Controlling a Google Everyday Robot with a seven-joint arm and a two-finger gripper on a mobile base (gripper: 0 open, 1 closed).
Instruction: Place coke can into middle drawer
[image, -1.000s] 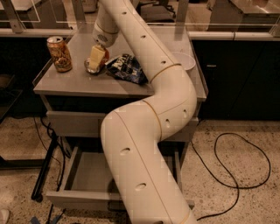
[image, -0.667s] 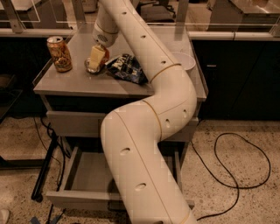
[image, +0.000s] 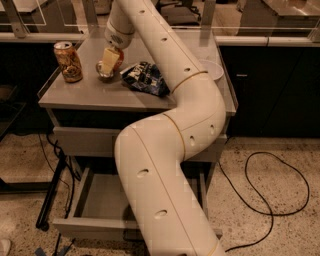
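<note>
The coke can (image: 119, 58) is in my gripper, just off the cabinet top, mostly hidden; only a sliver of red and a silver end show beneath my gripper (image: 109, 64). The gripper reaches down from the white arm (image: 170, 130) and holds the can, between the brown-gold can and the chip bag. Below, the middle drawer (image: 95, 200) is pulled out and shows a bare grey floor; the arm covers its right half.
A tall brown-gold can (image: 68, 61) stands at the left of the cabinet top (image: 90, 97). A dark blue chip bag (image: 146, 77) lies right of the gripper, and a white bowl (image: 213, 70) sits at the far right. A black cable (image: 270, 200) loops across the floor.
</note>
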